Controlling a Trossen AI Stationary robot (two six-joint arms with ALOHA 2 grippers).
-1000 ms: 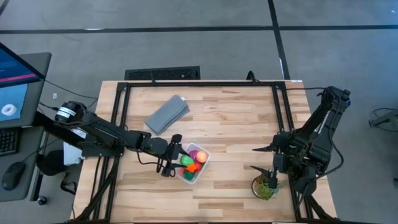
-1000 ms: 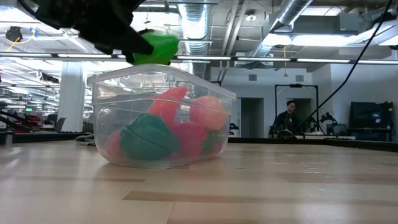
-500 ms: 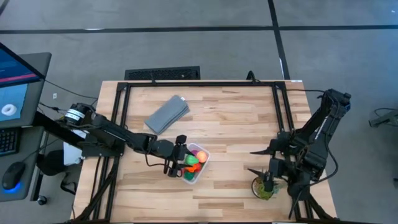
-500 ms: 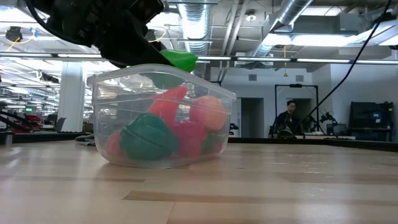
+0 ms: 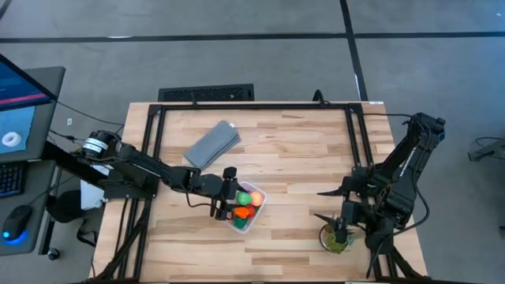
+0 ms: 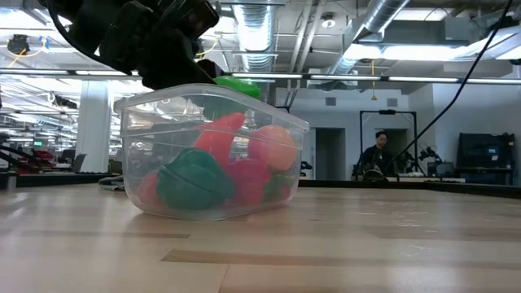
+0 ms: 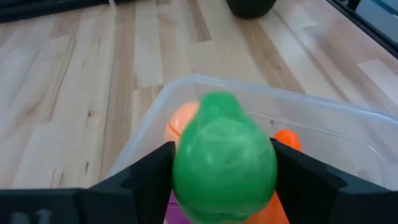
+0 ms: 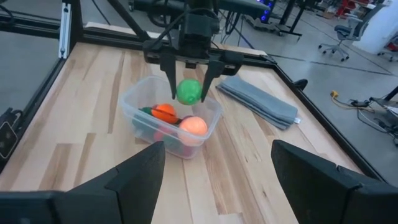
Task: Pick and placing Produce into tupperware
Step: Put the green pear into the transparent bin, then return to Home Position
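The table (image 5: 300,158) is showing pale wood planks, smooth with a faint sheen and visible grain. On it the tupperware (image 6: 207,155) is looking like thin clear plastic — glossy, catching ceiling light along its rim. Inside it, the produce (image 6: 195,183) is reading as smooth matt plastic; the light green piece (image 7: 224,158) above the tupperware is looking faintly mottled. Beside the tupperware the grey cloth (image 5: 211,145) is appearing dull and soft — the fingers (image 7: 146,177) flanking the green piece are looking like matt black plastic
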